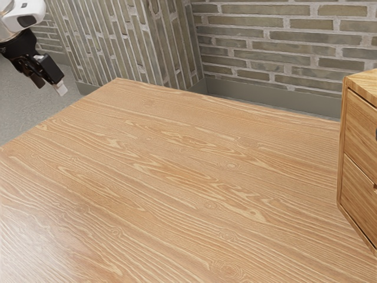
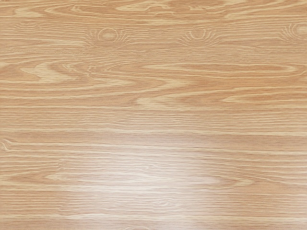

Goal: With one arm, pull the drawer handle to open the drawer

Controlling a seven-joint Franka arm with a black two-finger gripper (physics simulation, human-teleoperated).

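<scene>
A small wooden drawer cabinet [image 1: 357, 159] stands at the exterior view's right edge, cut off by the frame. It has an upper drawer front [image 1: 360, 131] and a lower one [image 1: 355, 197], both flush with the frame. A dark sliver of a handle [image 1: 375, 134] peeks in at the edge. My gripper [image 1: 49, 86] hangs high at the exterior view's upper left, far from the cabinet, open with nothing between its fingers. The wrist view looks straight down on bare wooden tabletop [image 2: 153, 115].
The wide wooden table [image 1: 177, 188] stretches between my gripper and the cabinet. Behind it rises a brick wall [image 1: 277, 41], and grey floor [image 1: 23, 109] lies at the exterior view's left.
</scene>
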